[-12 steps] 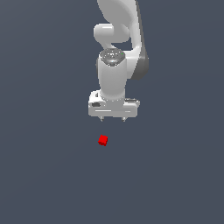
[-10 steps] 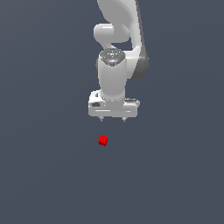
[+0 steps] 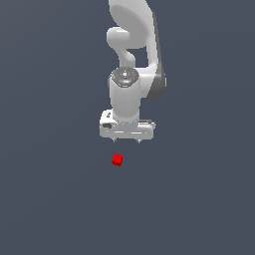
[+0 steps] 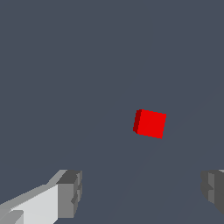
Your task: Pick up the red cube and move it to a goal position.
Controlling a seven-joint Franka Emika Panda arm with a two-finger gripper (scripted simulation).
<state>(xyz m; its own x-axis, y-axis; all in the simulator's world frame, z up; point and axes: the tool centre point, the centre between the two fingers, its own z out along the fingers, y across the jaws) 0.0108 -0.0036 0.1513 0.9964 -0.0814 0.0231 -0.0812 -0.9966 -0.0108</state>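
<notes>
My tool (image 4: 140,192) is hanging wide open, gripping nothing. Beyond it the red cube (image 4: 150,124) is lying on the grey worktop (image 4: 65,65), turned askew to my fingers (image 4: 69,192); I am risking a pad catching a corner and nudging it aside.

arm (image 3: 132,30): we are losing its top past the exterior frame edge | fingers (image 4: 68,194): we are seeing both cut off in the wrist view

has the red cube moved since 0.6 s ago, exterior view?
No. The red cube sits at the same spot on the grey floor in the exterior view, slightly less far below the open gripper, which has come down a little.
</notes>
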